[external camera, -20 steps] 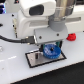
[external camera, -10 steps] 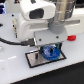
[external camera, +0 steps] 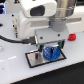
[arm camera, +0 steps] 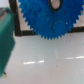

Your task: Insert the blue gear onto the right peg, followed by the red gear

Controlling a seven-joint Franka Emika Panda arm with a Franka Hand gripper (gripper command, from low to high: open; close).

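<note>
The blue gear [external camera: 49, 52] sits over the grey plate [external camera: 35, 59], toward the plate's edge on the exterior view's right, directly under the gripper [external camera: 51, 48]. In the wrist view the blue gear [arm camera: 47, 17] fills the upper part of the frame close to the camera, teeth sharp, hub dark at the centre. A green fingertip stands clear of the gear in the wrist view, so the jaws are open and do not have the gear. The peg itself pokes up dark through the blue gear's hub. The red gear [external camera: 73, 36] lies well apart on the white bench, near its edge on the exterior view's right. Both gears look like light, stiff, smooth plastic; the raised hub seems the surest grip, as the toothed rim could slip or tilt.
</note>
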